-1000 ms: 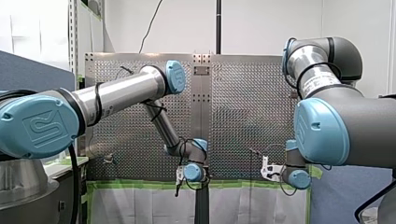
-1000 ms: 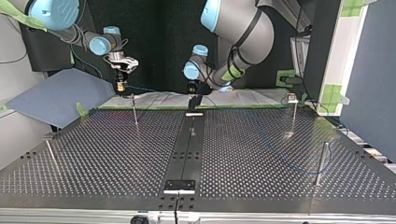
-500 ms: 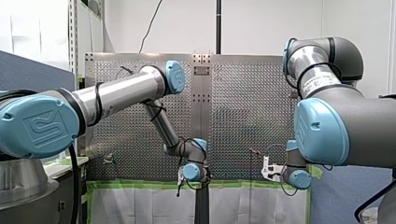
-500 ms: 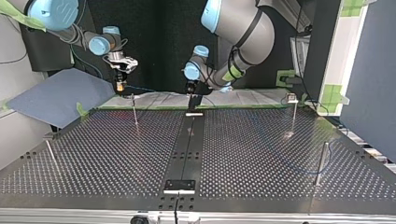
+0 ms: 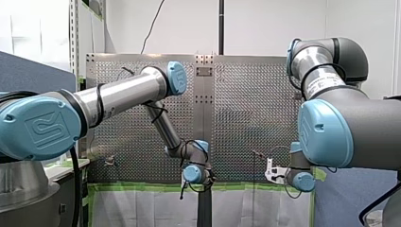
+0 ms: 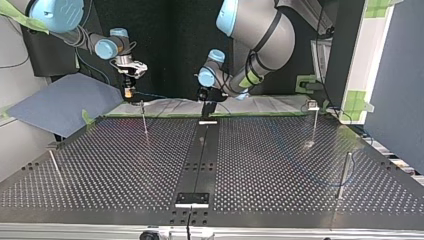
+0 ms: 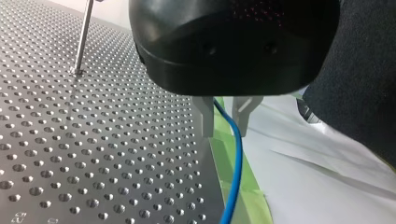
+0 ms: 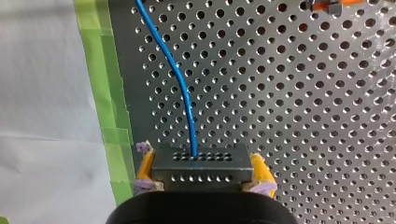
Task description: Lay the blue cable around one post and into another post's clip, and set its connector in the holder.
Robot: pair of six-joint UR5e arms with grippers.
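The right end effector (image 8: 203, 164) has its yellow pads (image 8: 145, 164) clamped on either side of the dark connector (image 8: 201, 171). The blue cable (image 8: 180, 79) leaves the connector's front and runs lengthwise ahead over the perforated table (image 8: 289, 102), curving towards the green tape (image 8: 105, 93) alongside. A small orange piece (image 8: 327, 5) sits well ahead. The left end effector (image 7: 224, 114) is slightly open. The cable passes down between its metal fingers (image 7: 204, 116) without filling the gap. A thin post (image 7: 83, 35) stands well off to one side.
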